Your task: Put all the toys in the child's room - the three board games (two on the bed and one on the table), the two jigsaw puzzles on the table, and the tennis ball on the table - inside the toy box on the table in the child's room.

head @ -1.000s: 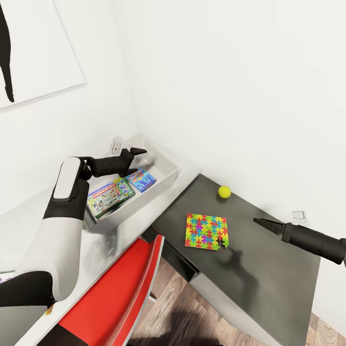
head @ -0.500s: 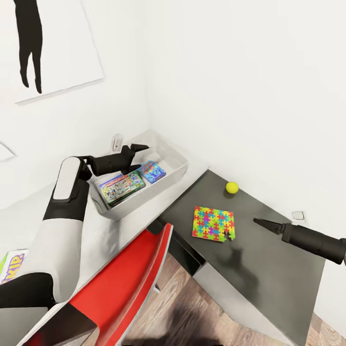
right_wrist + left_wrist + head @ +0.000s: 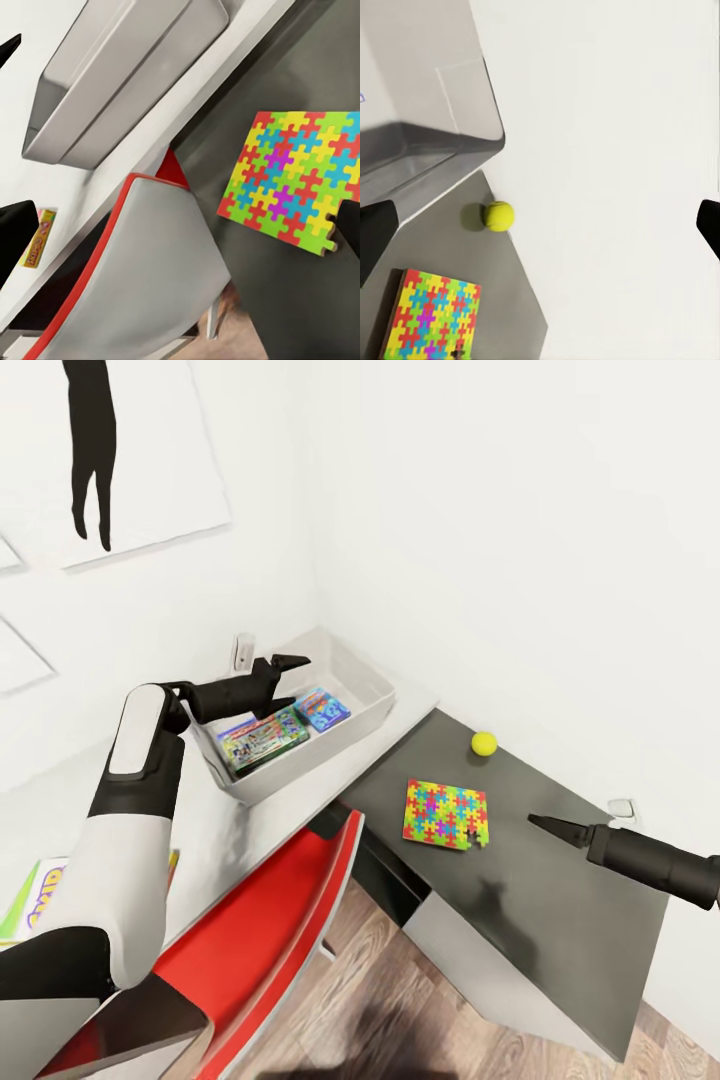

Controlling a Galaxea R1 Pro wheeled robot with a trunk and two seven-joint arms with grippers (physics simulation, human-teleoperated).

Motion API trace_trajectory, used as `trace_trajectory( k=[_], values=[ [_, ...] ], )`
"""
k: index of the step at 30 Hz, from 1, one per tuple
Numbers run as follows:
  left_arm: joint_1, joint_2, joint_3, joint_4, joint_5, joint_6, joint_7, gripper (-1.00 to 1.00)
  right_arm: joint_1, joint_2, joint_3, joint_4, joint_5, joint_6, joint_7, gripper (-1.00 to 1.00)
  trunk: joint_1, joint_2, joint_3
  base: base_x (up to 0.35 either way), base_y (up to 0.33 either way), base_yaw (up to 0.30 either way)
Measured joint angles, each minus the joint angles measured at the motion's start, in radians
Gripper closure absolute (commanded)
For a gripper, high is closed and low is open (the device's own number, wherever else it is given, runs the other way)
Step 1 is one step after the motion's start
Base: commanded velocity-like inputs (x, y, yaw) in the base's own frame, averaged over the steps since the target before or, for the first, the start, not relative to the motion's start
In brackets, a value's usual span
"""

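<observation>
Toy box (image 3: 365,705) sitting in desk corner, holding Monopoly (image 3: 262,741) and blue game (image 3: 322,709); jigsaw (image 3: 446,813) and tennis ball (image 3: 484,743) lying on dark wing. We are hovering left gripper (image 3: 283,682) released above box; right gripper (image 3: 545,825) jaws: cannot tell.

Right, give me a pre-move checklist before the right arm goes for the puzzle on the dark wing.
1. Right gripper empty and apart from the puzzle: ok; whether it is open: cannot tell.
2. Jigsaw puzzle flat on the dark wing of the table, nothing on top: ok.
3. Both puzzles in place: cannot tell; one square shows, perhaps a stack.
4. Toy box has free room beside the two board games inside: ok.
5. Left gripper hangs over the toy box, so it may block the drop: not ok.
6. Tennis ball rests clear of the puzzle near the wall: ok.
</observation>
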Motion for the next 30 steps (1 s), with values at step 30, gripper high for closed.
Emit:
trace_trajectory(
  k=[30],
  values=[
    [0.057,-0.01,-0.015,-0.122,0.002,-0.007,-0.009,-1.0,-0.006,0.003,0.004,0.0,0.002,0.004,-0.016,-1.0,0.0,0.0,0.047,-0.006,0.0,0.002]
  ],
)
